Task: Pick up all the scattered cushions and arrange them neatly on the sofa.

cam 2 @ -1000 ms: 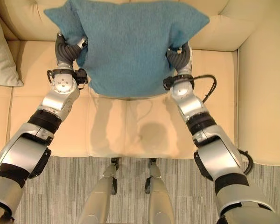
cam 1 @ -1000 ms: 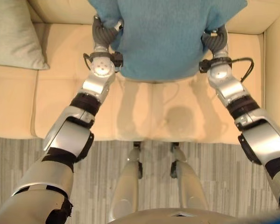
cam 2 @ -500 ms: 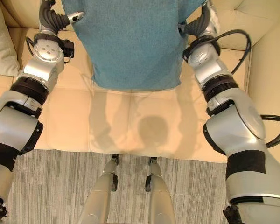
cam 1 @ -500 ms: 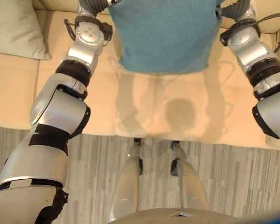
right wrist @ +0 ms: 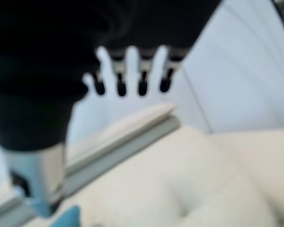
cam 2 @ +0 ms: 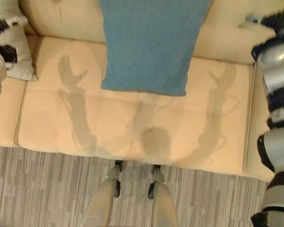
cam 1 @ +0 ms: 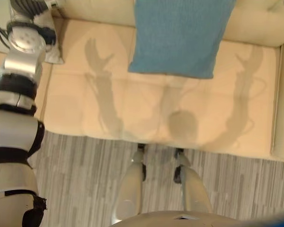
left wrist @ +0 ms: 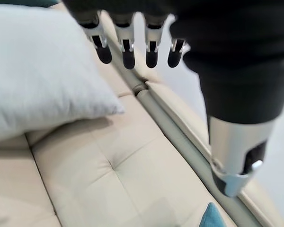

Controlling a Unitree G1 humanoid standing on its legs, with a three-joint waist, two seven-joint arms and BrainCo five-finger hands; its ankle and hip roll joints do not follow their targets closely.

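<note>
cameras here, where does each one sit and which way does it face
Left eye view: on the head, looking down at the sofa and blue cushion; left hand at the view's top left.
Right eye view: same head, same scene; right hand at the view's right edge.
Left wrist view: along open fingers toward a pale cushion.
Right wrist view: along open fingers over the sofa's backrest.
Both wrist views catch a blue cushion corner.

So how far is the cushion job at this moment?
The teal cushion leans against the sofa backrest, released. The grey cushion lies to the left of it. Both the left robot hand and right robot hand are open and empty. Another dark teal cushion is visible beyond the grey one.
</note>
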